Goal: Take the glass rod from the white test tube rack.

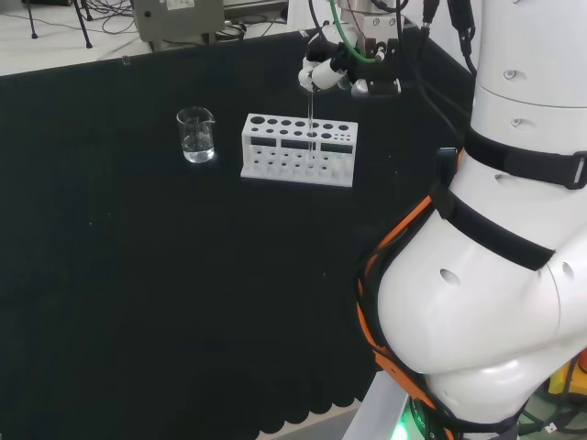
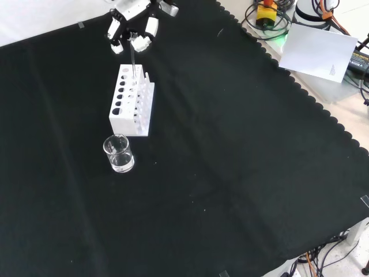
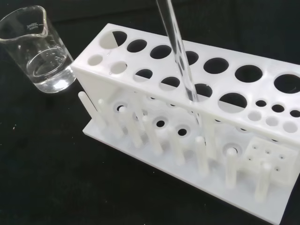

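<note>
The white test tube rack point(image 1: 295, 156) point(image 2: 130, 109) point(image 3: 154, 93) stands on the black cloth. A clear glass rod point(image 1: 312, 124) point(image 2: 134, 62) point(image 3: 179, 56) rises from it, nearly upright. In the wrist view its lower end passes through a hole in the rack's top plate. The hand point(image 1: 326, 71) point(image 2: 134, 30) is just above the rack, with its fingers curled in on the rod's upper end and pinching it.
A small glass beaker point(image 1: 196, 135) point(image 2: 119, 154) point(image 3: 40, 51) with some clear liquid stands beside one end of the rack, left of it in the head view. The arm's white links point(image 1: 495, 238) take up the head view's right. Papers and cables point(image 2: 317, 49) lie beyond the cloth's scalloped edge.
</note>
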Controlling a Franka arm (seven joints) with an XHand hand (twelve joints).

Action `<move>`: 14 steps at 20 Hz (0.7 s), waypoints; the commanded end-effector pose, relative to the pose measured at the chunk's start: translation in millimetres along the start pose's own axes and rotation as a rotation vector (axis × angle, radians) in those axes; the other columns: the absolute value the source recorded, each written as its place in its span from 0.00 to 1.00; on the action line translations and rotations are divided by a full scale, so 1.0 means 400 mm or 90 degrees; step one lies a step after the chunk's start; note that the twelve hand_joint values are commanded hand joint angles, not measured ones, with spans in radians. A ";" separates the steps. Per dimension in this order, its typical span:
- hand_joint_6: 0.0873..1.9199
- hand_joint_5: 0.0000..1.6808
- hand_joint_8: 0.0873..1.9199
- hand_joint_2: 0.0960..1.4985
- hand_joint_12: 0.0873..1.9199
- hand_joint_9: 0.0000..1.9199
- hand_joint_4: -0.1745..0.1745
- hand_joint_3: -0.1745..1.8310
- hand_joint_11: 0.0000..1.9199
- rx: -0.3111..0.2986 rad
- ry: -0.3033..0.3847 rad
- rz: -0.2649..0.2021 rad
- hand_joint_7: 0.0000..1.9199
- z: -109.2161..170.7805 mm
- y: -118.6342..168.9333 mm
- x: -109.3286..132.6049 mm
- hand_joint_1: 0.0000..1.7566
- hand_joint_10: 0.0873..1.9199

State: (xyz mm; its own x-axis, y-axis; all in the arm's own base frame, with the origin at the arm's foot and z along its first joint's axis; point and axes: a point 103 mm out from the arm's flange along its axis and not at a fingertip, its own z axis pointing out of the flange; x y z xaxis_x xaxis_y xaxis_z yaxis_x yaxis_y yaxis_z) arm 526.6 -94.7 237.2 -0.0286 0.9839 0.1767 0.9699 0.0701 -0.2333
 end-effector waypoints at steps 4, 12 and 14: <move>0.44 0.40 0.56 0.51 0.54 0.79 0.00 0.41 0.88 -0.026 -0.020 -0.011 0.52 -0.005 -0.011 0.041 0.56 0.54; 0.56 0.53 0.58 0.70 0.38 0.87 0.00 0.15 0.99 -0.064 -0.016 -0.024 0.50 -0.016 -0.009 0.075 0.70 0.46; 0.49 0.53 0.60 0.71 0.37 0.87 0.00 0.13 0.97 -0.069 -0.017 -0.022 0.52 -0.018 -0.012 0.081 0.71 0.46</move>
State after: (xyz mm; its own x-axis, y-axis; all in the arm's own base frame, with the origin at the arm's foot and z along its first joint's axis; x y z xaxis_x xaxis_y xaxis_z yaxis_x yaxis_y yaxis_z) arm 523.1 -71.7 247.6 -0.0639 0.9855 0.1574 0.9857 0.0870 -0.1446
